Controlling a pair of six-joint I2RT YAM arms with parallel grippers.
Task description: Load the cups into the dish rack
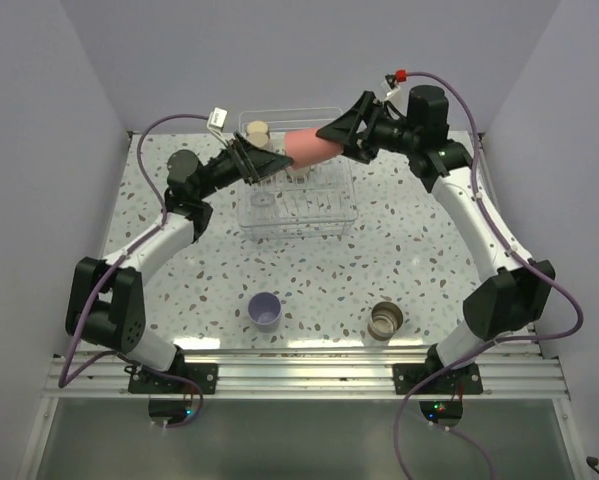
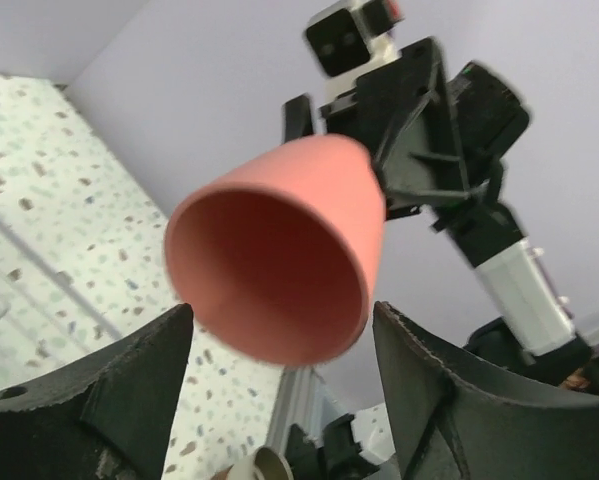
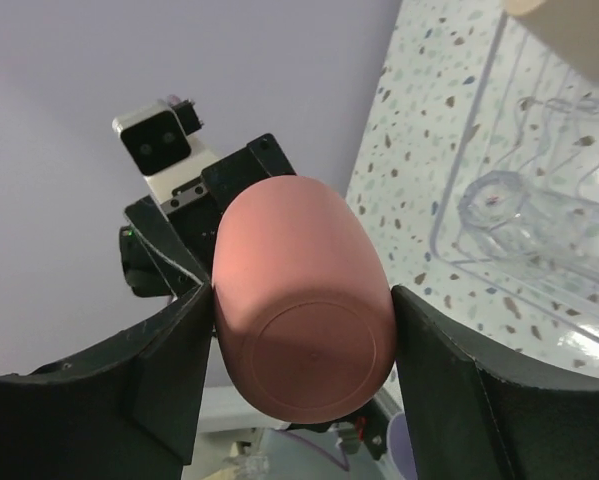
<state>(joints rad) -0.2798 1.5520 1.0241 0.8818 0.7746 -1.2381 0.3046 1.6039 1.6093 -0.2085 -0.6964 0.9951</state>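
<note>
Dish rack (image 1: 299, 228) sits far centre on the table. Right gripper (image 3: 301, 300) is clamped on the coral-red cup (image 1: 307, 148) at its base end, cup horizontal over the rack. Left gripper (image 2: 279, 315) jaws spread wide, flanking the cup mouth, no contact.

The dish rack (image 1: 319, 215) is sitting by the surface's (image 1: 319, 270) far edge, with an upside-down cup (image 1: 256, 131) in its far-left corner and a sideways cup (image 1: 310, 148) hanging above its far side. By the near edge, a left cup (image 1: 266, 310) and a right cup (image 1: 386, 320) are standing apart.
</note>
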